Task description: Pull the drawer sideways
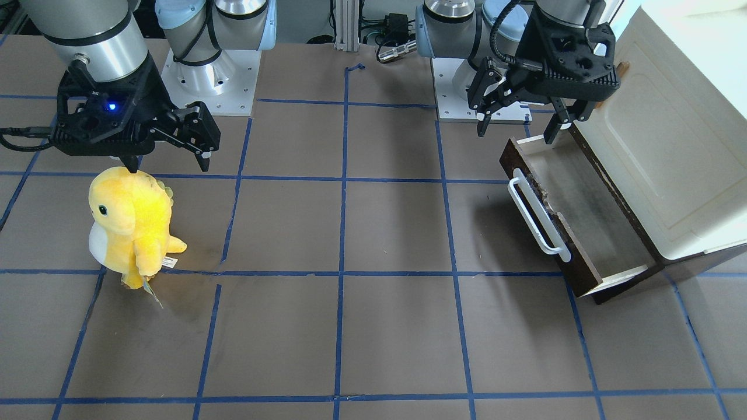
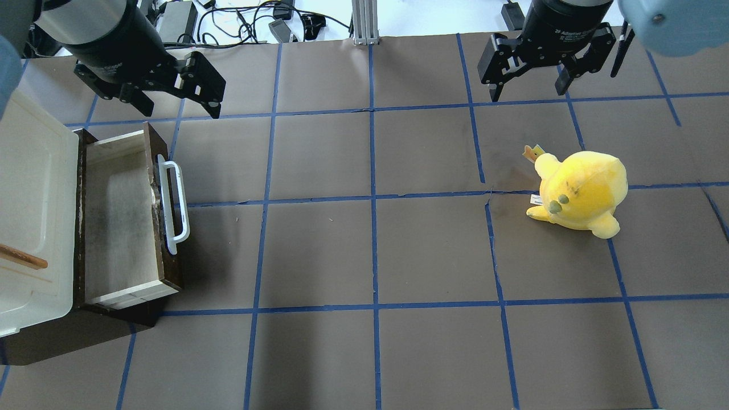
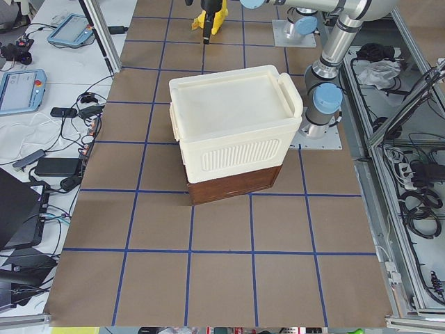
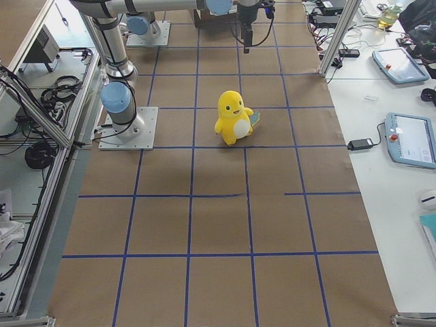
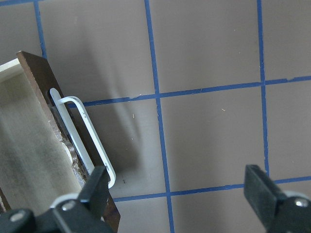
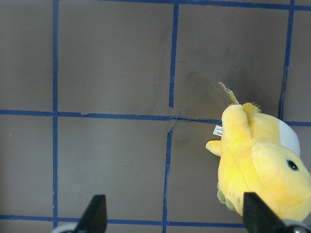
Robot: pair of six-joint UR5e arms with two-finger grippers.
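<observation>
The dark brown drawer (image 1: 583, 210) stands pulled out from under a cream cabinet (image 1: 671, 146), with its grey bottom bare. Its white loop handle (image 1: 537, 219) faces the table's middle. In the overhead view the drawer (image 2: 117, 216) and handle (image 2: 173, 208) are at the left. My left gripper (image 1: 516, 134) (image 2: 181, 111) hangs open and empty above one end of the drawer, apart from the handle. The left wrist view shows the handle (image 5: 85, 141) below the open left gripper (image 5: 177, 189), toward its left finger. My right gripper (image 1: 169, 168) (image 2: 527, 94) (image 6: 175, 213) is open and empty above the table.
A yellow plush toy (image 1: 131, 224) (image 2: 578, 193) (image 6: 257, 165) stands on the table below my right gripper. The cream cabinet (image 2: 31, 210) (image 3: 233, 125) has a small brown wooden handle (image 2: 23, 257). The brown table carries a blue tape grid (image 2: 373, 196).
</observation>
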